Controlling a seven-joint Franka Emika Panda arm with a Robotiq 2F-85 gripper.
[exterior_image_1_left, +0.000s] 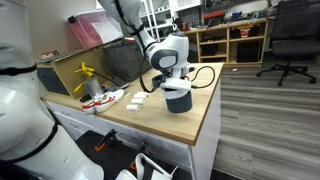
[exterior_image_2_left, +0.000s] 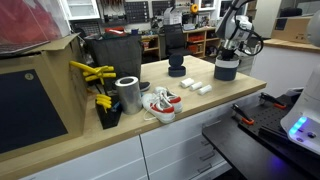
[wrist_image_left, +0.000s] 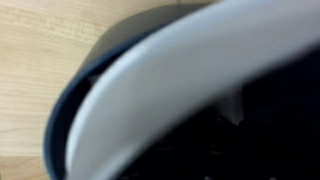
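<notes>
Wooden counter (exterior_image_1_left: 195, 125); claw (exterior_image_1_left: 175, 88), tips hidden inside dark cup (exterior_image_1_left: 178, 101)

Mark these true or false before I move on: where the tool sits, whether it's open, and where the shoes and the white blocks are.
1. The tool is down at the dark cup. True.
2. The tool stands wide open. False: it is shut at the cup's rim.
3. The red-and-white shoes lie inside the cup. False: they lie on the counter beside the metal can.
4. Small white blocks lie on the counter. True.
</notes>
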